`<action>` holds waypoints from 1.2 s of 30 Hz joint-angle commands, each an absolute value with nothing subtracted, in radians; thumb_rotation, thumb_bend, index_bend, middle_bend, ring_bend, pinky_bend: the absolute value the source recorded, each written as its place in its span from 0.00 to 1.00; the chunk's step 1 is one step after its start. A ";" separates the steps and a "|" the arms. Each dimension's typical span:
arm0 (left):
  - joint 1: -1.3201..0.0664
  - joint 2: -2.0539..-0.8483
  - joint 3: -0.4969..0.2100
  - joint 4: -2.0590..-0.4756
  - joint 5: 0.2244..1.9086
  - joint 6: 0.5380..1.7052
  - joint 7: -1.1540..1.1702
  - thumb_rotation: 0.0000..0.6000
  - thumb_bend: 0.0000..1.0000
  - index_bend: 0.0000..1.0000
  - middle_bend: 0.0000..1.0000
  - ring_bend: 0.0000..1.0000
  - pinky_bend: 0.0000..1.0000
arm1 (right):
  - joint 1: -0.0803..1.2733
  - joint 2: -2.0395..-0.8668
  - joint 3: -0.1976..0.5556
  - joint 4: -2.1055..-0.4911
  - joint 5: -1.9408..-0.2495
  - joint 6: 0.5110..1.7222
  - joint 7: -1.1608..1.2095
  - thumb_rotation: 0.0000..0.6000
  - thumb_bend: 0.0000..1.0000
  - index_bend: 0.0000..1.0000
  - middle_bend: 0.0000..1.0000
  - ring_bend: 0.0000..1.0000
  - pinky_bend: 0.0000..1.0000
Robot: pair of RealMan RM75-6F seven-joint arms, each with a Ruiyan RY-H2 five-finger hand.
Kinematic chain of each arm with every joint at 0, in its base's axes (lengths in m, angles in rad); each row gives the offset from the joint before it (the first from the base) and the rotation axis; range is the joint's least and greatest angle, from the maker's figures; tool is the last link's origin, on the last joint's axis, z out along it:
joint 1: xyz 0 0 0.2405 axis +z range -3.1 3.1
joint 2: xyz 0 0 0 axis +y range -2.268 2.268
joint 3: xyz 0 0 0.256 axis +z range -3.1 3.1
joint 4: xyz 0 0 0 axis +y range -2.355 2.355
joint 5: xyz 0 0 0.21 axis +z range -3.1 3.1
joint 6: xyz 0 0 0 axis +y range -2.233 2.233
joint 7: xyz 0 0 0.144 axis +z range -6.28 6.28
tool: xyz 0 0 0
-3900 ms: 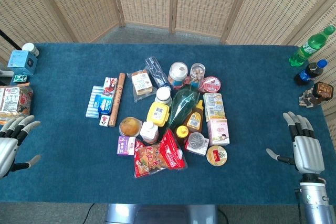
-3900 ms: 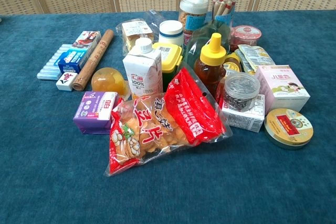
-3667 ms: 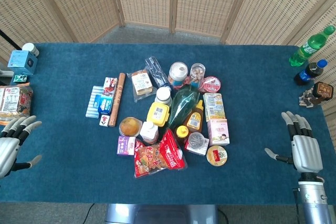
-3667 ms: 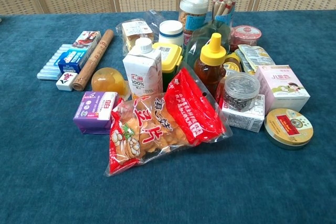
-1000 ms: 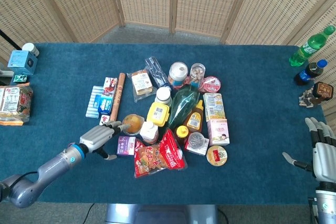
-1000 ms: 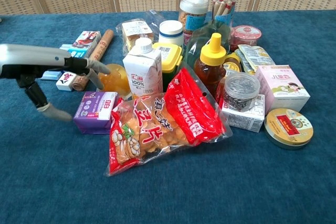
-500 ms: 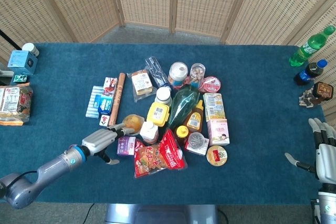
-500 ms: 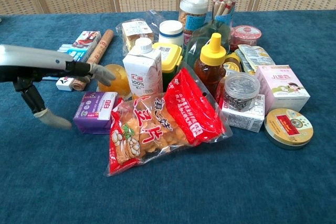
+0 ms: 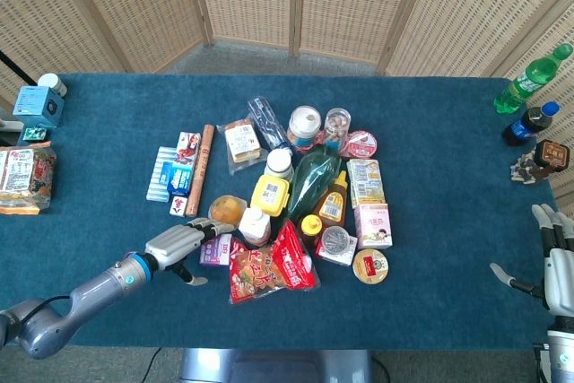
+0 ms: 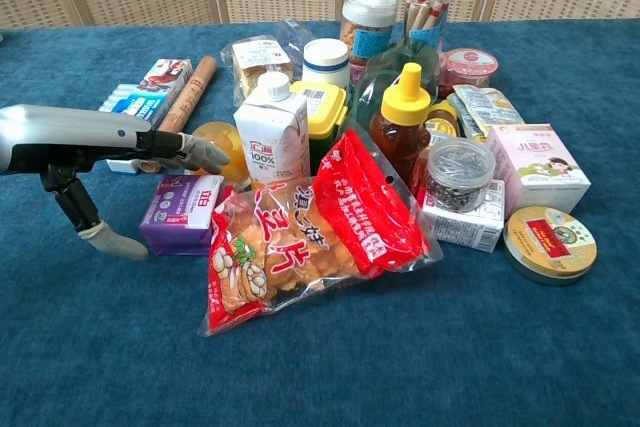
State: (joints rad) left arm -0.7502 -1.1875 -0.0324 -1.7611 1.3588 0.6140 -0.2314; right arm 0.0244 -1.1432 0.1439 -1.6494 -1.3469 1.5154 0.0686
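Note:
My left hand [image 9: 176,243] reaches into the near-left side of a pile of groceries, holding nothing. Its fingers [image 10: 190,151] stretch along the far side of the purple box [image 10: 180,215], their tips near the orange jelly cup [image 10: 216,135]. The thumb hangs down left of the box, apart from it. I cannot tell whether the fingers touch the box. A red snack bag [image 10: 310,227] lies just right of the box [image 9: 216,249], with a white milk carton [image 10: 272,132] behind it. My right hand [image 9: 556,268] hovers with fingers spread at the table's far right edge, holding nothing.
The pile also holds a honey bottle [image 10: 404,122], a pink box [image 10: 540,167], a round tin [image 10: 549,243] and jars. A green bottle [image 9: 531,78] and a cola bottle [image 9: 529,123] stand at the far right. A blue box [image 9: 38,103] and a snack pack [image 9: 22,177] sit at the left edge.
My left hand came from the table's left edge to the pile; over the last second it slid right and lower, its fingers behind the purple box. The right hand drifted slightly right.

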 commanded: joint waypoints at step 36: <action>-0.617 -1.104 -0.042 -1.896 1.280 0.978 0.024 1.00 0.36 0.46 0.48 0.57 0.29 | 0.005 -1.147 0.151 -1.633 -1.361 1.532 0.118 0.86 0.00 0.00 0.00 0.00 0.00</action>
State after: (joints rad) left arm -0.6361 -1.1322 -0.0327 -1.8766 1.2518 0.9498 0.0537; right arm 0.0043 -1.1469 0.1518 -1.6330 -1.3611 1.5323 0.1187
